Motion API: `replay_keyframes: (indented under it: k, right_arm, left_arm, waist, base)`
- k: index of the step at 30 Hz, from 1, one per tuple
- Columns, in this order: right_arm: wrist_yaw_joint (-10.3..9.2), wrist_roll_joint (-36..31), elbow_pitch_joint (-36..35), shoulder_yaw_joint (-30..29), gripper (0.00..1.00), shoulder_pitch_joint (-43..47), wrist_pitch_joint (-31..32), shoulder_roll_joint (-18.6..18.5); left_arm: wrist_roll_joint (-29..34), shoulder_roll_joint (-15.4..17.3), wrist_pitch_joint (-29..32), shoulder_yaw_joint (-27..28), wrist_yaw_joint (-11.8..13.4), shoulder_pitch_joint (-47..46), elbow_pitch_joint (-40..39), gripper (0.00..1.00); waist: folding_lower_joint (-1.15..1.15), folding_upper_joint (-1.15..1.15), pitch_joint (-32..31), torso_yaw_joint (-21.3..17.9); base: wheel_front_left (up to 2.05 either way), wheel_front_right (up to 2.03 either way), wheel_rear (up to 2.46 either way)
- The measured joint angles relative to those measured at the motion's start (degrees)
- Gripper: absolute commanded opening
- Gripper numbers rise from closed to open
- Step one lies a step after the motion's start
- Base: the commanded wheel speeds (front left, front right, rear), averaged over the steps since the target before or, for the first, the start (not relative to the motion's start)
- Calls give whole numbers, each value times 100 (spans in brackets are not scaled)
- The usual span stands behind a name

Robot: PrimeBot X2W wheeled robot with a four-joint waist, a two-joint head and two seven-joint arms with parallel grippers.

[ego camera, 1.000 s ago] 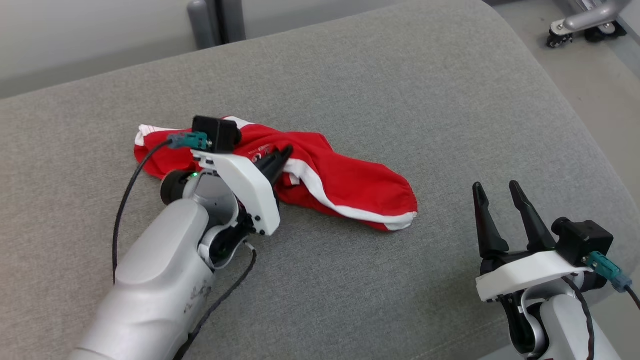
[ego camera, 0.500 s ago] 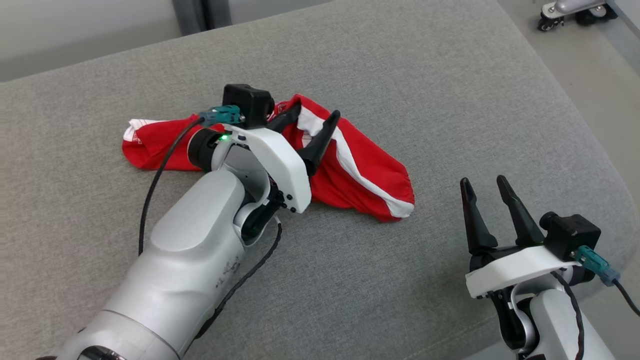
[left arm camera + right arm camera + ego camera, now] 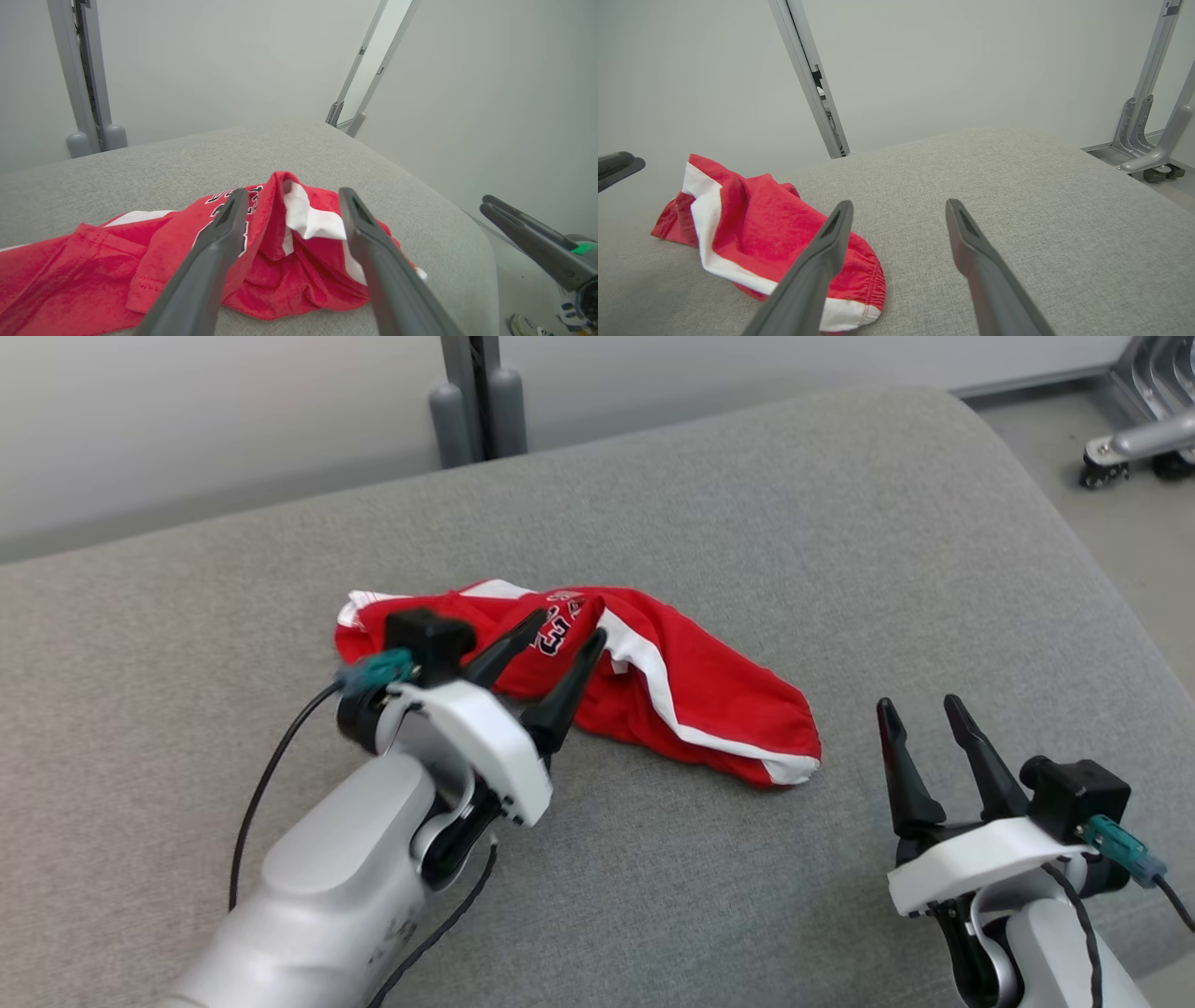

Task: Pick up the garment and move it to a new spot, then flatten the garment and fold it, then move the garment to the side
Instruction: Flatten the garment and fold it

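The garment (image 3: 681, 695), red with white stripes and dark lettering, lies crumpled on the grey cushion (image 3: 747, 504). My left gripper (image 3: 569, 625) hovers open just above its middle, fingers spread and holding nothing. In the left wrist view the garment (image 3: 280, 252) bunches up between and below my two fingers (image 3: 219, 233). My right gripper (image 3: 920, 709) stands open to the right of the garment, apart from it. The right wrist view has the garment (image 3: 766, 224) at the left, its elastic hem near my left finger (image 3: 831, 242).
The cushion's rounded right edge (image 3: 1074, 551) drops to the floor, where a wheeled metal base (image 3: 1120, 448) stands. A grey post (image 3: 476, 401) rises behind the cushion against a pale wall. Bare cushion stretches in front of and behind the garment.
My left gripper opened and let go of the garment, which now lies bunched on the cushion. The camera has shifted, so the whole picture sits differently.
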Motion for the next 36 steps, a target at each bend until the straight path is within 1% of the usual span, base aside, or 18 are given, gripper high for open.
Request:
replay_keyframes:
  k: [3,6,12,18,21,27,34,36]
  right_arm:
    - [0,19,12,-44,100,97,0,-45]
    - [0,42,12,-74,100,171,0,-88]
    - [0,68,-1,-42,100,202,0,-82]
    - [0,68,-20,-25,100,201,0,-92]
    - [0,68,-44,22,100,166,0,-89]
    - [0,66,-120,65,100,26,0,-40]
    - [0,38,-236,-48,100,-59,0,13]
    - [0,31,-244,-71,100,-58,0,32]
  left_arm:
    - [-10,175,-145,42,22,286,-138,100]
    - [47,300,-194,-23,142,600,-259,100]
    - [-24,321,-191,-78,246,1053,-444,100]
    - [-133,289,-13,-98,312,1099,-560,100]
    - [-229,242,192,-96,293,1066,-428,100]
    - [-593,66,621,-21,143,762,77,100]
    - [-1124,-66,896,237,41,336,590,100]
    - [-1150,-86,891,240,33,248,668,100]
  waist:
    - [0,0,-160,81]
    - [0,0,-261,169]
    - [0,0,-326,196]
    - [0,0,-287,154]
    - [0,0,-218,103]
    - [0,0,0,-85]
    - [0,0,271,-352]
    - [0,0,323,-408]
  base:
    - [0,0,0]
    - [0,0,0]
    - [0,0,0]
    - [0,0,0]
    - [0,0,0]
    - [0,0,0]
    - [0,0,0]
    - [0,0,0]
